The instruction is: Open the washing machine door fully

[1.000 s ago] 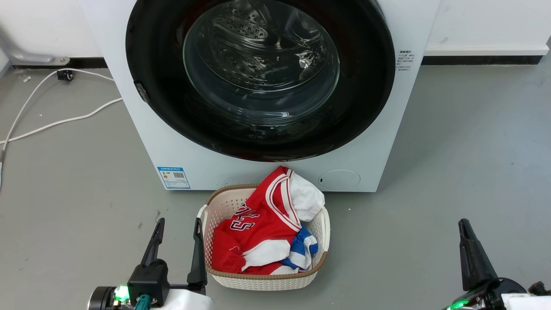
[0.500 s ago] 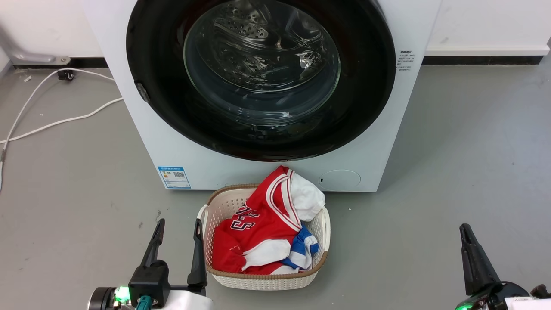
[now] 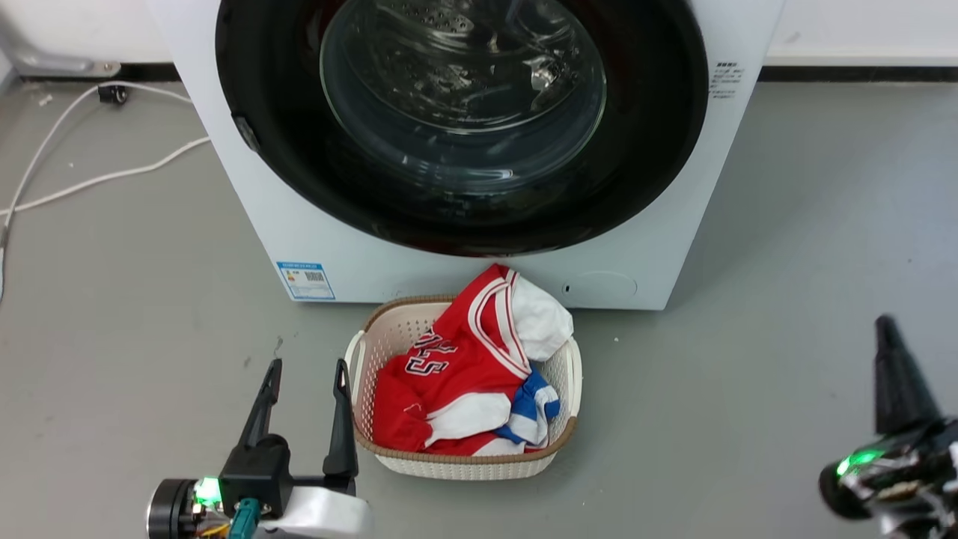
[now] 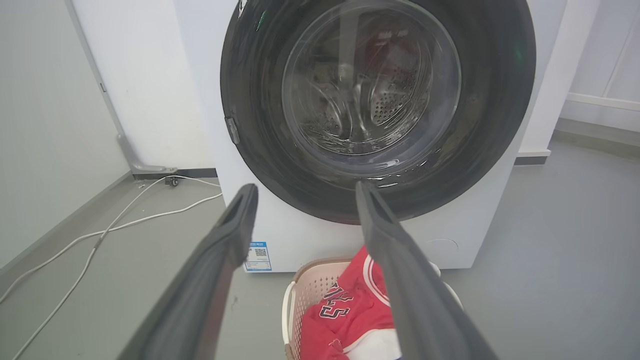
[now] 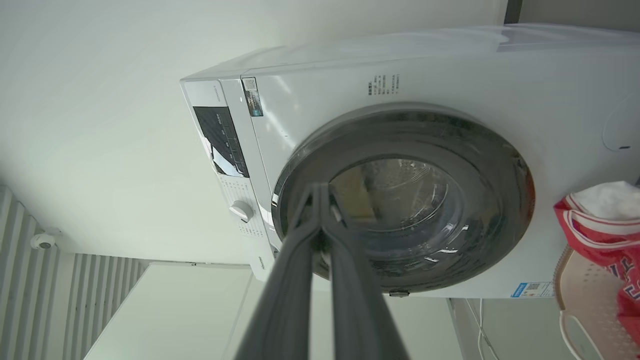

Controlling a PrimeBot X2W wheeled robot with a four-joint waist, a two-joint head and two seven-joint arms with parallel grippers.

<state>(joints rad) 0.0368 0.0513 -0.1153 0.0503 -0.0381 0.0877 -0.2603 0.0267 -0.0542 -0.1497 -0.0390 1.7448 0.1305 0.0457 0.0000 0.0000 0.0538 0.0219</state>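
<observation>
While my left gripper (image 3: 307, 365) stands spread and my right gripper (image 3: 886, 323) pressed together, I log the washing machine door (image 3: 462, 112) closed on the washing machine (image 3: 359, 262), well apart ahead of both, untouched.

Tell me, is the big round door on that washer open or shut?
Shut. The washing machine door lies flat against the front of the washing machine, with no gap showing at its rim.

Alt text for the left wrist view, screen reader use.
The washing machine door, a glossy black disc with a clear glass centre, sits closed on the white washing machine, seen between the spread dark fingers of the left end effector. Below, a white laundry basket holds a red jersey.
</observation>
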